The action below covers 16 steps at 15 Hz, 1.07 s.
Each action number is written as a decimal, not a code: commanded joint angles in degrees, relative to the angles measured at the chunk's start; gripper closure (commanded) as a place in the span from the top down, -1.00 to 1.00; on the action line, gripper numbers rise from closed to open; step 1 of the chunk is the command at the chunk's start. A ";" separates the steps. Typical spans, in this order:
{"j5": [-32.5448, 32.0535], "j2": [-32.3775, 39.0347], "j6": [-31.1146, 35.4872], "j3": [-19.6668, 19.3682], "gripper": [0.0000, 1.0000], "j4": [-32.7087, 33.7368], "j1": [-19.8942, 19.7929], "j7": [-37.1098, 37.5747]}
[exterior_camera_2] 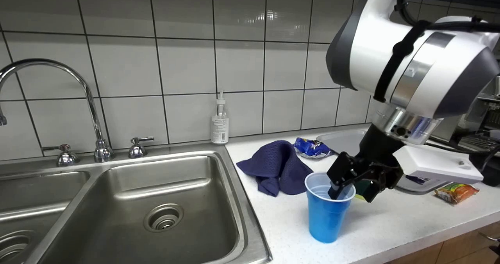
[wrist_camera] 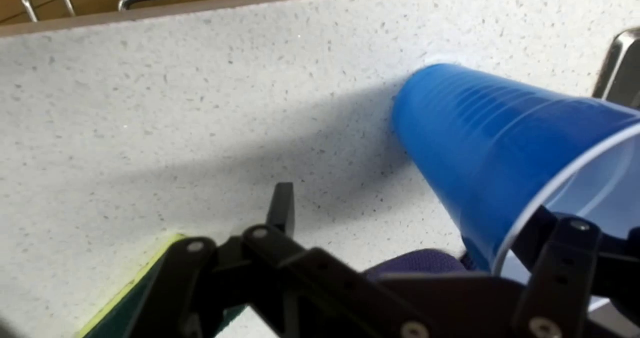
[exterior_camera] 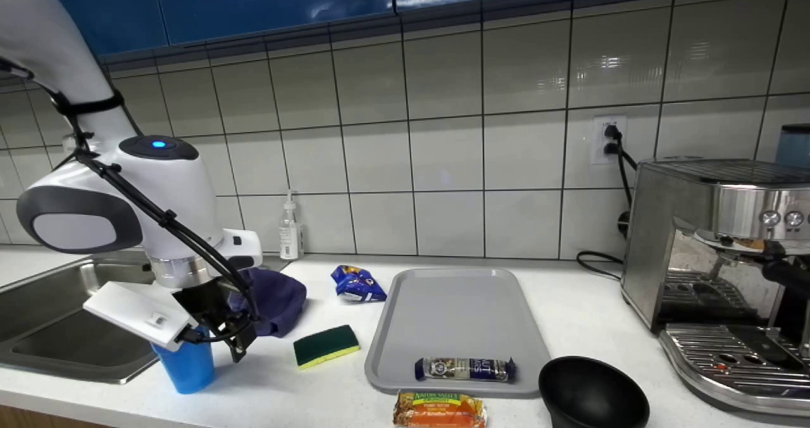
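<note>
A blue plastic cup [exterior_camera_2: 327, 219] with a pale inside stands upright on the white counter, seen in both exterior views. My gripper [exterior_camera_2: 351, 195] leans over its rim with the jaws spread wide. One finger reaches inside the cup and the other hangs outside, so the cup's near wall lies between them. In the wrist view the cup [wrist_camera: 480, 138] fills the right side, and the outer fingertip [wrist_camera: 283, 203] stands well apart from it. The tip of the inner finger is hidden behind the rim. A green and yellow sponge [exterior_camera: 326, 344] and a dark blue cloth [exterior_camera_2: 279, 164] lie close by.
A steel sink [exterior_camera_2: 243, 205] borders the cup's side of the counter. Farther along lie a blue snack bag [exterior_camera: 357, 284], a grey tray [exterior_camera: 462, 314] bearing a wrapped bar [exterior_camera: 465, 369], an orange packet [exterior_camera: 438, 409], a black bowl [exterior_camera: 591, 393] and a coffee machine [exterior_camera: 683, 225]. A bottle [exterior_camera_2: 220, 121] stands against the tiles.
</note>
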 commanded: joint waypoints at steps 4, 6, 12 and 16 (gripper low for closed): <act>-0.13 -4.66 -0.46 -0.55 1.00 -0.96 -0.07 0.99; -0.15 -4.97 -0.35 -0.52 1.00 -0.95 -0.04 0.91; 0.27 -5.45 -0.31 -0.44 0.16 -0.93 -0.01 0.56; 0.48 -5.54 -0.19 -0.45 -0.47 -0.92 -0.03 0.43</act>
